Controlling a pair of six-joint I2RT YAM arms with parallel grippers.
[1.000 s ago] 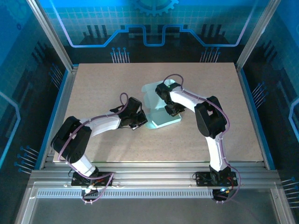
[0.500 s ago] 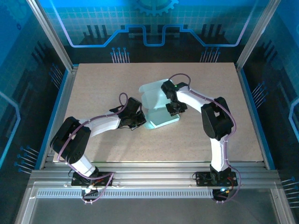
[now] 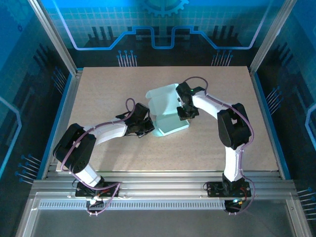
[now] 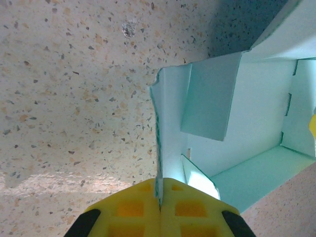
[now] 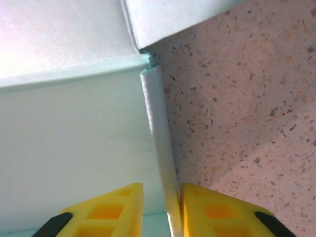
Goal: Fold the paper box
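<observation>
Paper box (image 3: 163,101) stands half-formed; my left gripper (image 4: 159,198) pinches its wall, my right gripper (image 5: 162,197) straddles a flap, jaws slightly apart.

Likely a robot lab: a speckled table (image 3: 98,94) inside a metal frame (image 3: 163,187), with blue walls (image 3: 207,24) showing circuit drawings.

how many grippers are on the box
2. The left gripper pinches the left wall of the box, jaws shut; the right gripper straddles a flap on its right, jaws slightly apart.
</observation>
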